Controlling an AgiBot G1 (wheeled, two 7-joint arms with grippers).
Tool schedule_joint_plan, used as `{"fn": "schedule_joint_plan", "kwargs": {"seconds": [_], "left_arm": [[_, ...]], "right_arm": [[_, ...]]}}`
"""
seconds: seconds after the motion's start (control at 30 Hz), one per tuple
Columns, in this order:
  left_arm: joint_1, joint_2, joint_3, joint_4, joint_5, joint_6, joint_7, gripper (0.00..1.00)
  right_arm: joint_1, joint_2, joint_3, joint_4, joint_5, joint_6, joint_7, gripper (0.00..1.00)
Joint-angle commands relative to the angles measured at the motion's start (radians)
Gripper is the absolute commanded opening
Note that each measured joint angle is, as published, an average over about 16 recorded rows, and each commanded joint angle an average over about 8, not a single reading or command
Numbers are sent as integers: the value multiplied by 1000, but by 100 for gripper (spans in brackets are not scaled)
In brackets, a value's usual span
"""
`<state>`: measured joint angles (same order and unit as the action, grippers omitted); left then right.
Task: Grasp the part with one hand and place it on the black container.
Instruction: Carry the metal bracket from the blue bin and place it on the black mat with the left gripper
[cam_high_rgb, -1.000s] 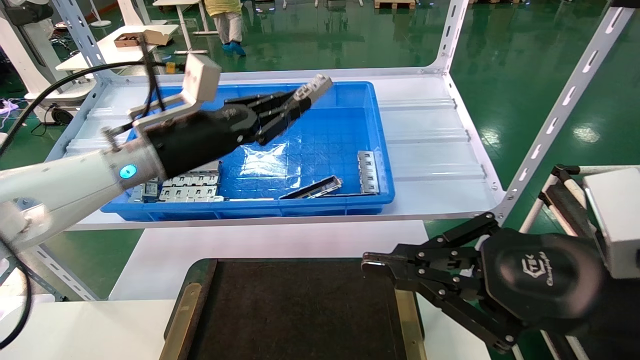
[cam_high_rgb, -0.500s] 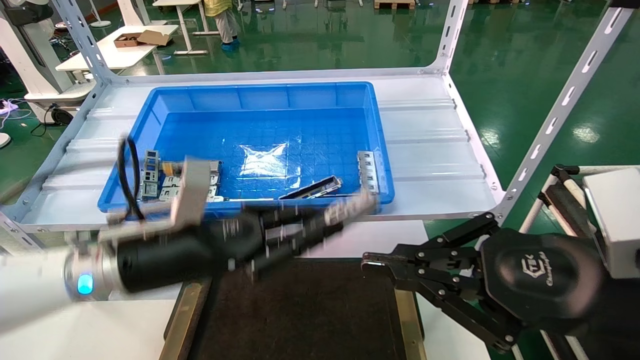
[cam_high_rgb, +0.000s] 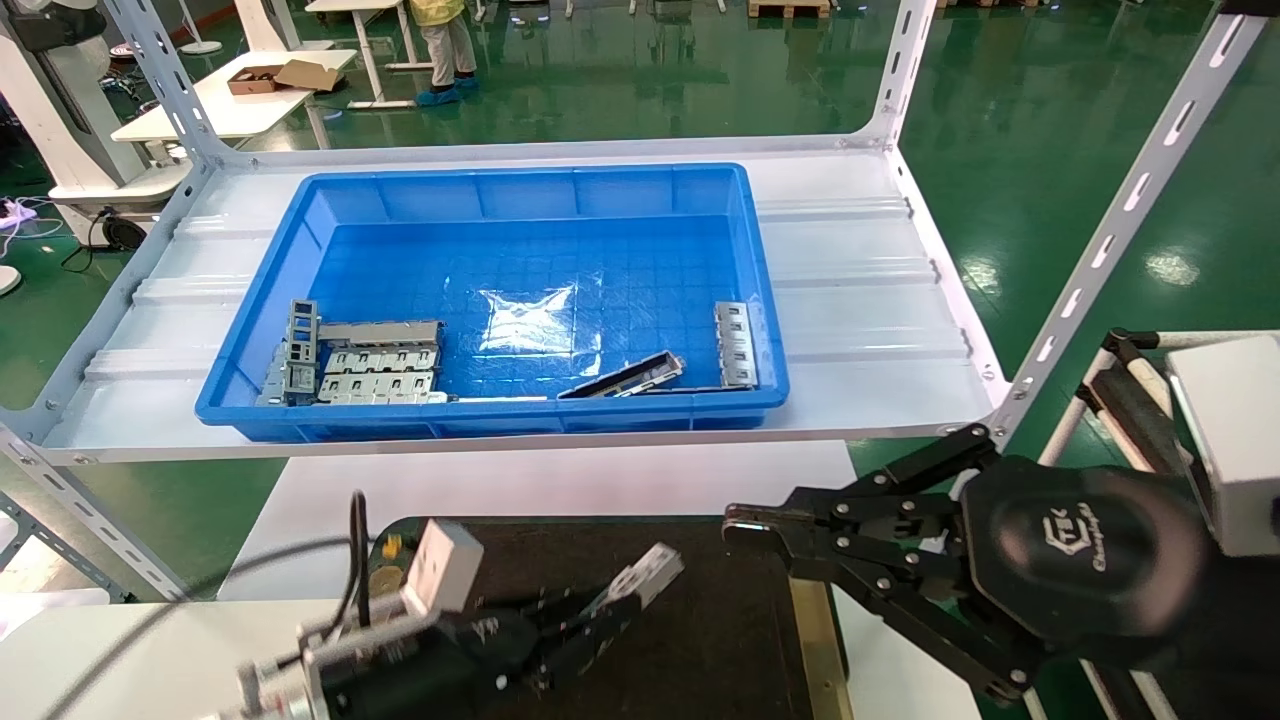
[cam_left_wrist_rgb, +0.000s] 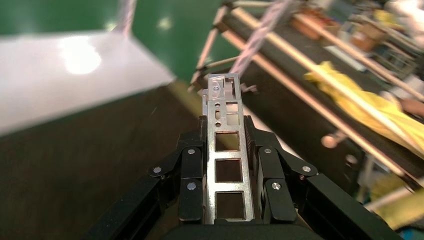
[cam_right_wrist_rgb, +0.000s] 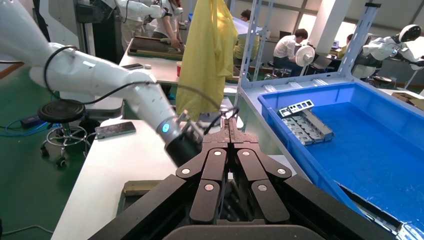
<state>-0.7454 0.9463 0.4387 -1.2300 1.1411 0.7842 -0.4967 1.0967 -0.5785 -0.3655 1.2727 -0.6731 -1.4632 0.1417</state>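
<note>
My left gripper (cam_high_rgb: 590, 618) is shut on the part (cam_high_rgb: 648, 572), a narrow silver channel with square windows, and holds it low over the black container (cam_high_rgb: 700, 640), near the tray's left half. In the left wrist view the part (cam_left_wrist_rgb: 226, 145) sticks out between the black fingers (cam_left_wrist_rgb: 191, 172), with the dark tray surface (cam_left_wrist_rgb: 90, 150) below. My right gripper (cam_high_rgb: 745, 522) is shut and empty at the tray's right edge, parked; its closed fingertips show in the right wrist view (cam_right_wrist_rgb: 230, 131).
A deep blue bin (cam_high_rgb: 770, 300) on the white shelf behind holds several silver slotted plates (cam_high_rgb: 380, 362), a dark trough strip (cam_high_rgb: 625, 377) and another windowed channel (cam_high_rgb: 736, 343). Slotted shelf posts (cam_high_rgb: 1120, 215) stand at the right. A white tabletop (cam_high_rgb: 550, 480) surrounds the tray.
My left arm has swung from above the blue bin down and toward me, carrying the part to just over the black container. The right arm has not moved.
</note>
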Motion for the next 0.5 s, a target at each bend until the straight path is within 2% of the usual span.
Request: {"fn": "schedule_joint_plan", "kwargs": {"seconds": [0.03,0.23,0.5], "left_arm": [[51,0,16,-41,35,-81,-55,0],[108,76,64,-38,136,-308,-173,0],[108,225,113,67,234,-566,-262,0]], "right_arm": [[0,0,0,0,0,0,0,0],[0,0,0,0,0,0,0,0],[0,0,0,0,0,0,0,0]]}}
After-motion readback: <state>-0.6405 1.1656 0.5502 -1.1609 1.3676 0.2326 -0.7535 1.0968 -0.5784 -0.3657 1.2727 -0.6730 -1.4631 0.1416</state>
